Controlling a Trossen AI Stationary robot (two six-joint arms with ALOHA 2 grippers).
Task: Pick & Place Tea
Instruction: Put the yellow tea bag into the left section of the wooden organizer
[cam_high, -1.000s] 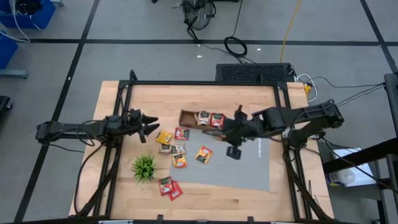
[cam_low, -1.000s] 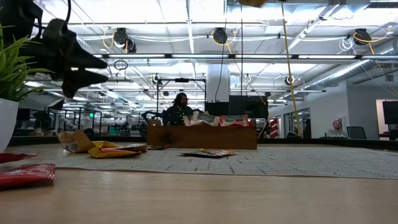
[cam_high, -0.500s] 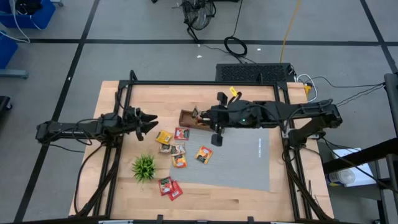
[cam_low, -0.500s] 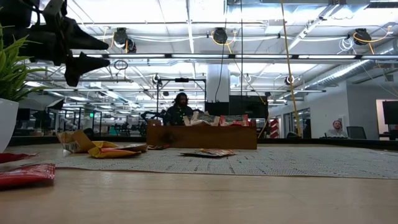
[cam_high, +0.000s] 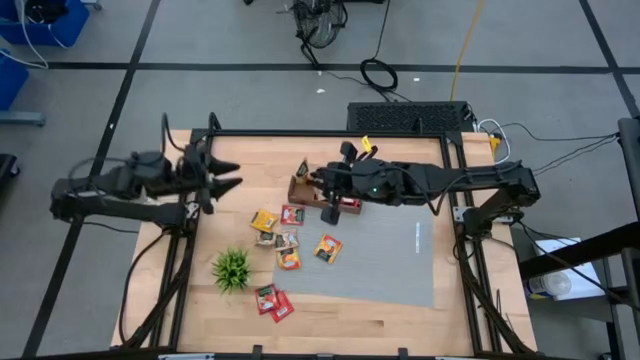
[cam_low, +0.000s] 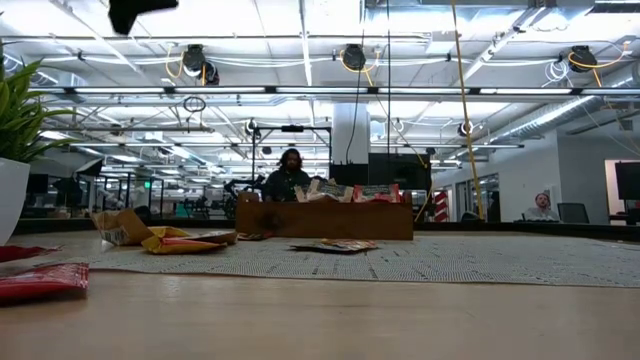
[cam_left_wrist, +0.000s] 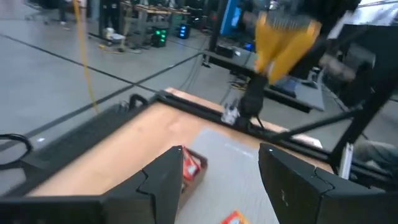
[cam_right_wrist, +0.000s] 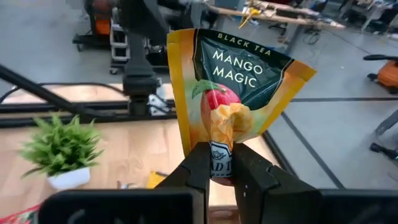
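**Mango tea packet held above the wooden tray**

At nine o'clock on the table the left gripper (cam_high: 222, 175) hangs raised, its two dark fingers spread apart and holding nothing. Towards seven o'clock stands a small green plant (cam_high: 232, 268), with loose tea packets (cam_high: 287, 240) scattered just beside it across the middle and two red ones near six o'clock. At twelve o'clock the right gripper (cam_right_wrist: 216, 163) reaches over the wooden tray (cam_high: 299, 190), its fingers pinched tight on the bottom edge of an orange mango tea packet (cam_right_wrist: 231, 93), which stands upright.
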